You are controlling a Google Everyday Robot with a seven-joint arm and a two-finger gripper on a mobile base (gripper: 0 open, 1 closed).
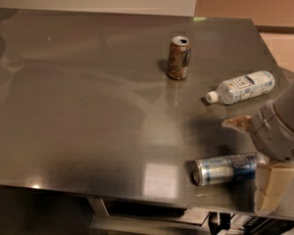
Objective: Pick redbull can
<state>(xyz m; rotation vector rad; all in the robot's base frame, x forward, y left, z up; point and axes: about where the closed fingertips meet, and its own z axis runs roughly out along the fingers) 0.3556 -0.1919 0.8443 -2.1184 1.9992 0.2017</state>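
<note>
Redbull can (225,169) lying sideways, end between spread gripper (249,163) fingers (272,192)

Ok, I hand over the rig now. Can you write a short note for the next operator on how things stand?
Gripper: open, low at the right front of the table, one finger on each side of the redbull can.
Redbull can: lying on its side near the front edge, not lifted.
Done: approach.
Left: close on the can, lift.
Nearby: upright brown can, plastic bottle on its side.
</note>
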